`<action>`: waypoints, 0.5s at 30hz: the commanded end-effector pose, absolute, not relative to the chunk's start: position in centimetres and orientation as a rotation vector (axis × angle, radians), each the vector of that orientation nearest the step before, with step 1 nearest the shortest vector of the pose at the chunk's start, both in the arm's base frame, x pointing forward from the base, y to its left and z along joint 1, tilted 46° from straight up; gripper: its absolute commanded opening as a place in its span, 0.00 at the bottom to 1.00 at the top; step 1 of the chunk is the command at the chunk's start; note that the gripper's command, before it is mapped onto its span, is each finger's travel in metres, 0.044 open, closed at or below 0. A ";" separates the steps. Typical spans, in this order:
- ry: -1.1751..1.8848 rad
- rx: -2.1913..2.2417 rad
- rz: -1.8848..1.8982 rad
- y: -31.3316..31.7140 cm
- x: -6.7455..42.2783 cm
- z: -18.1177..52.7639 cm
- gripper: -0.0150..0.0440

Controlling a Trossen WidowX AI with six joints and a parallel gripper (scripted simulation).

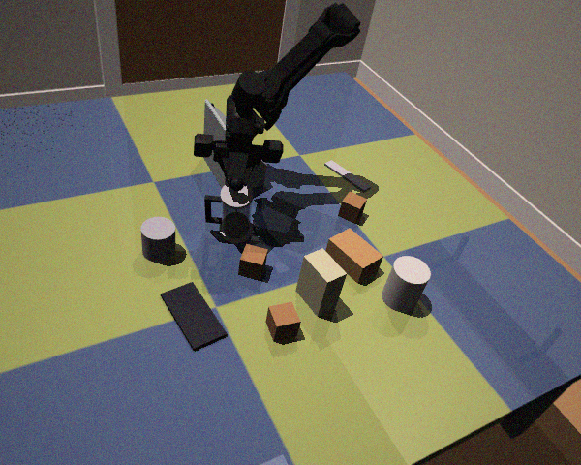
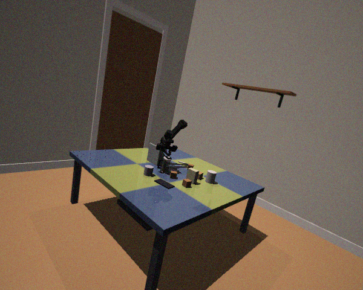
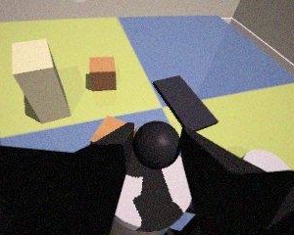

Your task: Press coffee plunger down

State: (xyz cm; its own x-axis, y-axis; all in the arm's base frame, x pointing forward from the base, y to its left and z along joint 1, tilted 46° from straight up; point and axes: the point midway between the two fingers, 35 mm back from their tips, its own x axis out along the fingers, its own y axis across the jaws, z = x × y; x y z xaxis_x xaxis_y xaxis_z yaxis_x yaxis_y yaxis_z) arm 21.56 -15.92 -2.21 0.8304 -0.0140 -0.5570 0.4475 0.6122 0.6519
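1. The coffee press stands upright near the middle of the table, on the central blue square, its dark handle showing on one side.
2. The arm reaches in from the far edge of the table and bends down over the press, with the gripper directly above the pale lid.
3. In the wrist view the two dark fingers are clamped on the black ball knob of the plunger, one on each side of it.
4. The knob sits just above the lid; how much rod is left between them cannot be told.
5. A small orange cube lies just beside the press, toward the near edge.
6. A dark flat slab lies further toward the near edge.
7. A grey cylinder stands near the press, on the green square beside it.
8. A cream block and an orange block stand side by side, touching or nearly so, with a second grey cylinder near them.
9. Another orange cube sits just beside the cream block, toward the near edge.
10. A further orange cube and a thin flat bar lie in the arm's shadow, apart from the press.
11. A grey upright panel stands behind the press, toward the far edge.
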 end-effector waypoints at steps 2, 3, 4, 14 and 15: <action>0.567 0.912 -0.271 -15.2 21.6 -2.9 0.46; 0.567 0.912 -0.271 -15.2 21.6 -2.9 0.46; 0.567 0.912 -0.271 -15.2 21.6 -2.9 0.46; 0.567 0.911 -0.270 -15.3 21.6 -3.0 0.46; 0.567 0.911 -0.270 -15.3 21.6 -3.0 0.46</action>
